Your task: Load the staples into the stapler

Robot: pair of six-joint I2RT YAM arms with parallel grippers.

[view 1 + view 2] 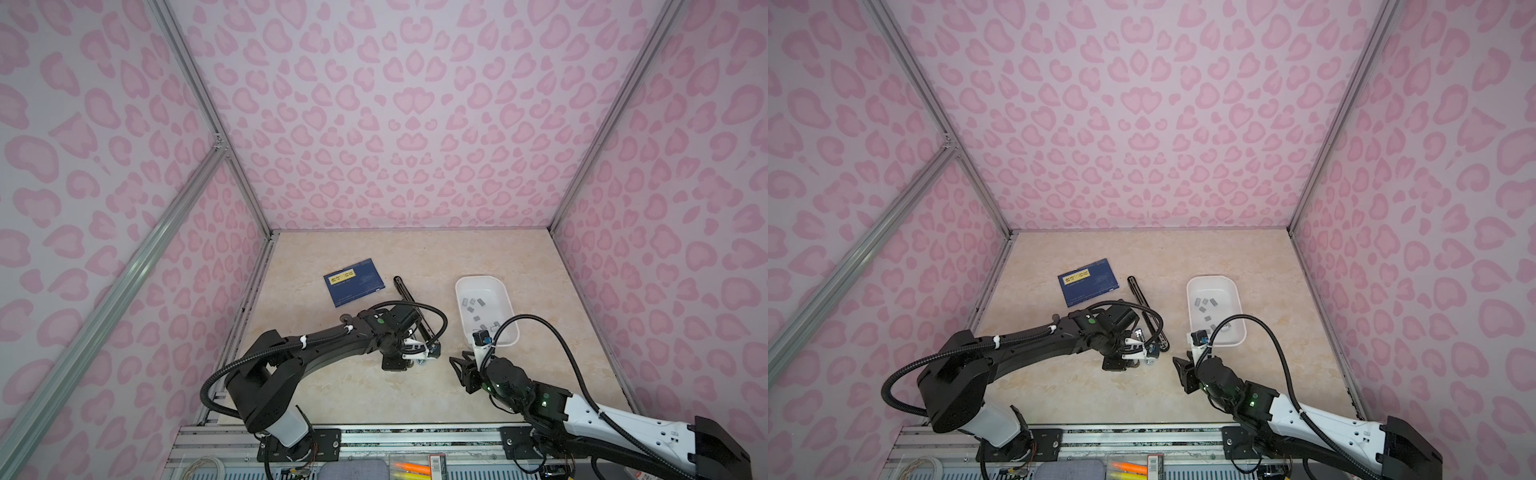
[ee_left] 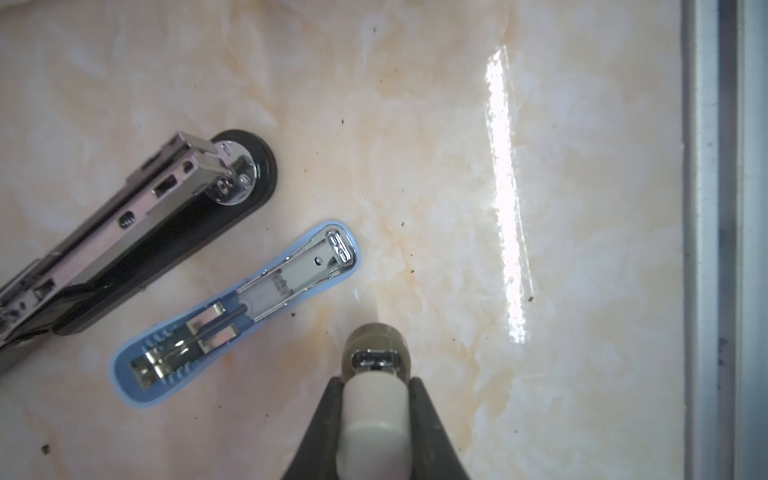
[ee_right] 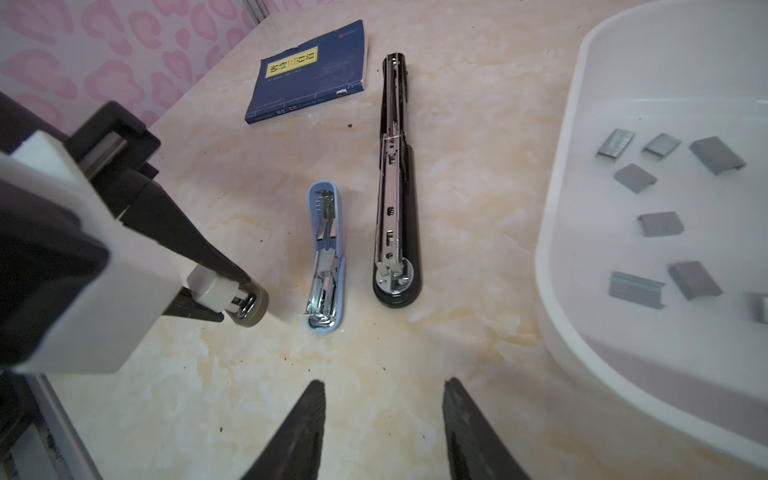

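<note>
Pink leopard-print walls enclose the marble-look tabletop we are looking at. We see the staples lying loose as small grey strips inside a white tray on the right of the table. None sits in a stapler. A blue stapler lies folded open flat near the middle, and just beside it is a longer black stapler, also opened out. A blue book lies beyond them. The left gripper is clenched on a small white stapler with a grey tip, held close to the blue stapler's end. We cannot tell whether the tip touches the table. The right gripper has its jaws spread with nothing between them, between the blue stapler and the tray.
</note>
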